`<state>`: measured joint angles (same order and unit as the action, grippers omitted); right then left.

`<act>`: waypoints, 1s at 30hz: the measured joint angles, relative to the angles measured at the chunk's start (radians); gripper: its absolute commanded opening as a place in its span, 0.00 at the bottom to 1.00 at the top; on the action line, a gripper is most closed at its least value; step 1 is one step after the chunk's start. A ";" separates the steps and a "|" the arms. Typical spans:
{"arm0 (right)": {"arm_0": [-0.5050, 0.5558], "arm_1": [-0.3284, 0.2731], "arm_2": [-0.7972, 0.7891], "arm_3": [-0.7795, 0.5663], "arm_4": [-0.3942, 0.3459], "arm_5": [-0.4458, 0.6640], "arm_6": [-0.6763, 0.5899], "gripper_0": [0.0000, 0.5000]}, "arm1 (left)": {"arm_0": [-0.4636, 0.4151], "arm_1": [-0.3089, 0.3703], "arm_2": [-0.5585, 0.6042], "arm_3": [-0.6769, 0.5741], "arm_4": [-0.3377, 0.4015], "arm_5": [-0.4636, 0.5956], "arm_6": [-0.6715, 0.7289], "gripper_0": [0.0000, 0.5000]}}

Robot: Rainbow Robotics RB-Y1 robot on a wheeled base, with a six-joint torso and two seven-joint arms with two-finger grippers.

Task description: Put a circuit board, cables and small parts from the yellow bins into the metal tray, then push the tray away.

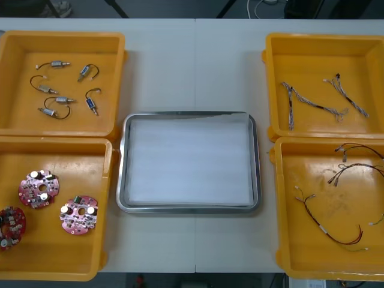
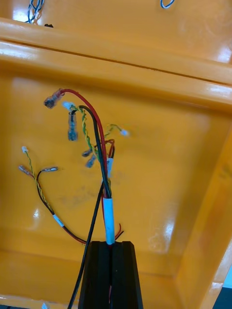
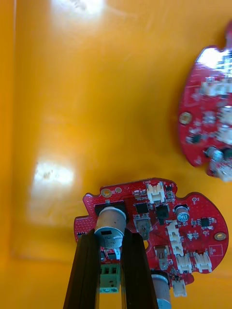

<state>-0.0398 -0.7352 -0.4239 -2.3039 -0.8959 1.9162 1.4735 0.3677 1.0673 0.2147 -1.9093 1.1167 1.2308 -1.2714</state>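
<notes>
Left gripper [image 3: 110, 234]: closed on a silver cylinder mounted on a red circuit board [image 3: 164, 227], over the floor of a yellow bin [image 3: 72, 96].
Right gripper [image 2: 111, 245]: closed on a red and yellow cable [image 2: 108, 212], whose loose ends are spread above a bin floor.
Metal tray [image 1: 189, 159]: white inside, nothing loaded, set mid-tabletop [image 1: 195, 66].
Small metal parts [image 1: 57, 64]: unpicked, far left bin.
Blue and white cables [image 1: 312, 103]: unpicked, far right bin.
Progress: judged early; two grasps made, nothing delivered, tray push outstanding.
</notes>
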 measured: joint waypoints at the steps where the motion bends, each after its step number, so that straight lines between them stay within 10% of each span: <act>1: 0.001 0.000 0.000 0.000 0.000 0.000 0.000 0.06 | 0.000 0.000 0.017 -0.013 0.001 0.021 0.000 0.00; 3: 0.002 0.000 0.000 0.000 0.000 0.000 0.000 0.75 | 0.000 0.000 0.052 -0.039 0.004 0.059 0.000 0.00; 5: 0.002 0.000 0.000 0.000 0.000 0.000 0.000 1.00 | 0.000 0.000 0.086 -0.063 0.008 0.100 0.000 0.00; 16: 0.007 0.000 0.000 0.000 0.005 0.000 0.000 1.00 | -0.025 0.001 0.193 -0.219 0.014 0.273 0.000 0.00; 30: 0.034 0.000 0.000 0.001 0.080 -0.015 0.000 1.00 | -0.267 0.007 0.092 -0.291 0.031 0.363 0.000 0.00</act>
<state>-0.0053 -0.7351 -0.4235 -2.3026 -0.8163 1.9010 1.4739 0.1003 1.0748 0.3066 -2.1999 1.1474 1.5939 -1.2711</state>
